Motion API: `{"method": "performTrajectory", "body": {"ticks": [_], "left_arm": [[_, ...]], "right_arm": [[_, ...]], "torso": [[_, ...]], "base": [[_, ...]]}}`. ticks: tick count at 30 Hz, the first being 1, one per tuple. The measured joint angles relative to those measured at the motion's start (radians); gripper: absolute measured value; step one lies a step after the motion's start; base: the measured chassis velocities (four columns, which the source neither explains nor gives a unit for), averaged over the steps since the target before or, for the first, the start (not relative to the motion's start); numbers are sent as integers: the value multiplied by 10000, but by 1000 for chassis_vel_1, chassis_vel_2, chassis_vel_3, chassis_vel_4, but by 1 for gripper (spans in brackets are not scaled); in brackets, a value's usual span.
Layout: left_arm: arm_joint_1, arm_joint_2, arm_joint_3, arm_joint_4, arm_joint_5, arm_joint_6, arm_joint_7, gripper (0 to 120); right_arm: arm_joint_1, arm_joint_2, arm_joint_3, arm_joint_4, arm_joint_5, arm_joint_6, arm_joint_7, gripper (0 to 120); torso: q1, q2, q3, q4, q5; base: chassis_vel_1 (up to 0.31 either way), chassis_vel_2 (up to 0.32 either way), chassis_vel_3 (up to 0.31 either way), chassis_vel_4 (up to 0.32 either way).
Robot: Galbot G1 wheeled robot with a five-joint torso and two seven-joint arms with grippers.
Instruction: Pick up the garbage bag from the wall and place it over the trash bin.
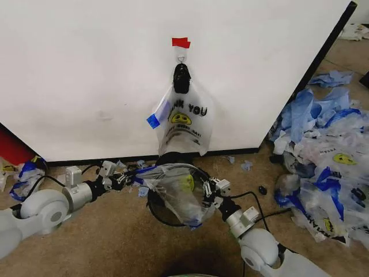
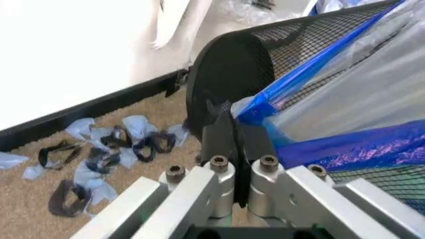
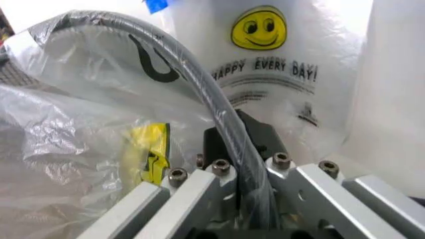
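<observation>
A translucent garbage bag (image 1: 176,193) with a yellow smiley and blue edges is stretched across the mouth of the black wire-mesh trash bin (image 1: 160,214), which stands on the carpet in front of the wall (image 1: 86,69). My left gripper (image 1: 136,175) is shut on the bag's blue edge (image 2: 292,92) beside the bin's mesh (image 2: 232,64). On the opposite side, my right gripper (image 1: 209,193) is shut on the plastic where it wraps the bin's rim (image 3: 192,74). A second printed bag (image 1: 184,124) hangs from the hook (image 1: 181,57) under red tape (image 1: 180,42).
A large heap of blue-and-white plastic bags (image 1: 326,161) covers the floor to the right. A red object (image 1: 11,147) stands at the far left by the wall. Small plastic scraps (image 2: 99,154) lie along the black baseboard (image 2: 86,112).
</observation>
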Motion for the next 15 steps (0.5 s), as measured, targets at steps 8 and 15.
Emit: {"method": "performTrajectory", "body": {"ticks": [8, 15], "left_arm": [[-197, -499, 275, 379, -22, -410, -77, 0], [-228, -698, 468, 750, 107, -700, -11, 0]], "right_arm": [[116, -42, 70, 107, 717, -186, 3, 0], [159, -80, 140, 221, 1051, -334, 31, 0]], "torso": [[0, 0, 0, 0, -1], [0, 0, 0, 1, 0]], "base": [[0, 0, 0, 0], [0, 0, 0, 0]]}}
